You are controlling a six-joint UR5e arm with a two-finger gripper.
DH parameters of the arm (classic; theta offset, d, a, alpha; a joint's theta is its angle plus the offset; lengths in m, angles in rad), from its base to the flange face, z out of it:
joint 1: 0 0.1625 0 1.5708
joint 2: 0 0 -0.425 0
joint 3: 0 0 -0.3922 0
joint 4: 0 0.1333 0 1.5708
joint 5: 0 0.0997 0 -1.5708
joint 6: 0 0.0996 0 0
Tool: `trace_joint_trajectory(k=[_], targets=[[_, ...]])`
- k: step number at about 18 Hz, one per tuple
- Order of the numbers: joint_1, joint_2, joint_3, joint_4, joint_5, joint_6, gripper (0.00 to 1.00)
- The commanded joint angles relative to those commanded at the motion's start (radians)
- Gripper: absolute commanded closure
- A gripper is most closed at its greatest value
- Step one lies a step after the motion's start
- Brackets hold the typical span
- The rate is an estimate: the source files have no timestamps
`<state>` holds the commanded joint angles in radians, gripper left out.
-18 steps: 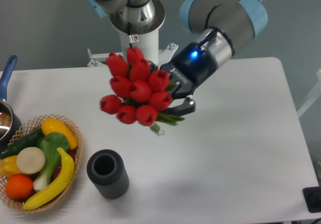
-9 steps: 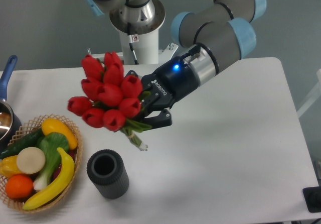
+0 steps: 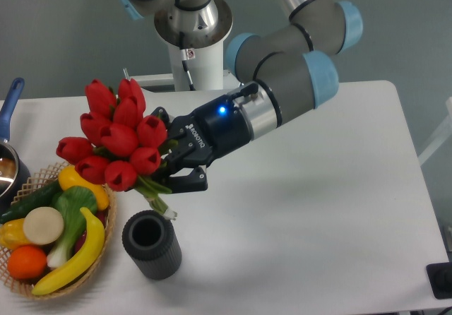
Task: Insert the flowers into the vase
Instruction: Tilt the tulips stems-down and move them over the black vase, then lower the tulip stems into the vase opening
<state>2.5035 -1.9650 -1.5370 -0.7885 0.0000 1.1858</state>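
— Leftward across the white worktop (image 3: 339,188), red artificial tulips with green stems (image 3: 113,138) have been carried, pinched in the black two-finger hand (image 3: 169,170).

— Stems are best uprighted directly over the ribbed dark grey cylindrical vase (image 3: 151,245) below.

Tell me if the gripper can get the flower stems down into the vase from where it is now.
Probably yes. The gripper holds the flowers with the stem ends just above and right of the vase, whose mouth is open with nothing between. The basket sits close beside, and the bunch is tilted.
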Motion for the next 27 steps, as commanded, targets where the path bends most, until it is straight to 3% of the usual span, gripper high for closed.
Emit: trace_joint_trajectory(k=[27], targets=[[-0.054, -0.101, 0.023, 0.000, -0.002, 0.000, 0.67]])
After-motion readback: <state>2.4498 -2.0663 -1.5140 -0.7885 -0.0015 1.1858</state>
